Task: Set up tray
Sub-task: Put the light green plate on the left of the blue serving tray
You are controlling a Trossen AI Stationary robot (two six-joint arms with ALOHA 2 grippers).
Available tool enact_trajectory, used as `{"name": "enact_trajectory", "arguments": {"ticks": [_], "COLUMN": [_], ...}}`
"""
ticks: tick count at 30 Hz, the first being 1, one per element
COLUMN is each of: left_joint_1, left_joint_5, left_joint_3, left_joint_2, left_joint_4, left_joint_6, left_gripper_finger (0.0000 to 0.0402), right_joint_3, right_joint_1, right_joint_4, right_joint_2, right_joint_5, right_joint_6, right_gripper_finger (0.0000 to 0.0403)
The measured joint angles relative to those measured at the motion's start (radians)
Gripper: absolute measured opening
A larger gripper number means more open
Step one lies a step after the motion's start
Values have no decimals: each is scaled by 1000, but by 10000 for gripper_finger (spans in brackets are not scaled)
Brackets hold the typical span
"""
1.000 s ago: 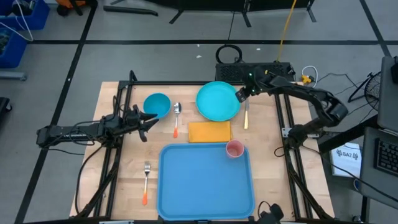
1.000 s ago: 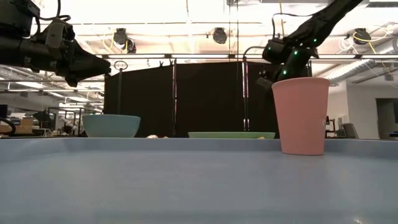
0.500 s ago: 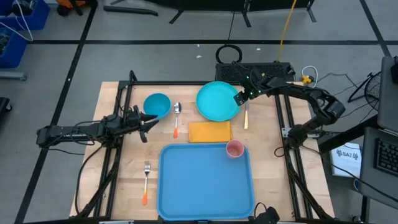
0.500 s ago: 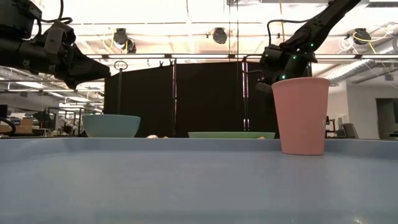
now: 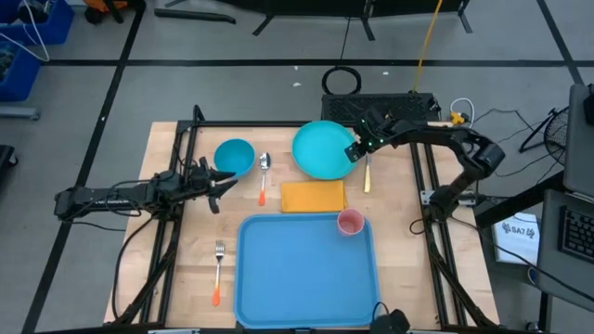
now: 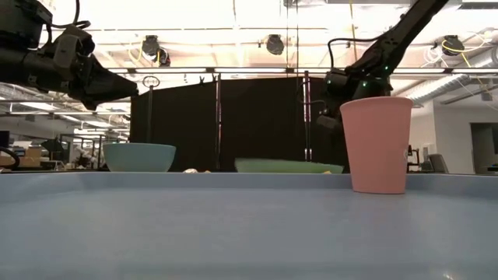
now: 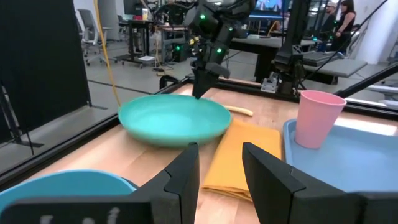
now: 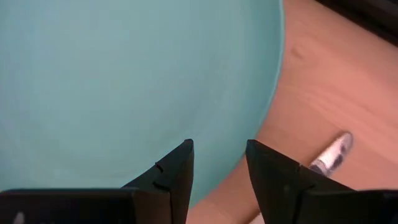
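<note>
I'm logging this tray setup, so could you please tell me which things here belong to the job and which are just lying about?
Belonging to the job:
tray
cup
plate
bowl
napkin
spoon
fork
knife

Lying about:
cable coil
yellow cord

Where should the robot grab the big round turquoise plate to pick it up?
Probably by its thin raised rim, on the edge nearest the right gripper. The turquoise plate lies tilted on the wooden table, and only its rim gives the fingers something to pinch. The right gripper is open at that edge, beside the knife, and one finger could slip under the rim.
</note>
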Motion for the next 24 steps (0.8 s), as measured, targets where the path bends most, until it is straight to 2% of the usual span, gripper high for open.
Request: {"name": "enact_trajectory", "arguments": {"ticks": [6, 15, 24], "left_joint_1": [0, -1, -1], "left_joint_5": [5, 5, 5], "left_joint_3": [0, 0, 0], "left_joint_2": [0, 0, 0], "left_joint_4": [1, 0, 0], "left_joint_6": [8, 17, 16], "left_gripper_finger": [127, 127, 127], "right_joint_3": [0, 0, 0], "right_joint_1": [0, 0, -7], "right_joint_4": [9, 9, 35], "right_joint_2": [42, -24, -31], "right_joint_5": [2, 3, 6], "right_joint_6": [1, 0, -1], "right_gripper_finger": [139, 139, 139]}}
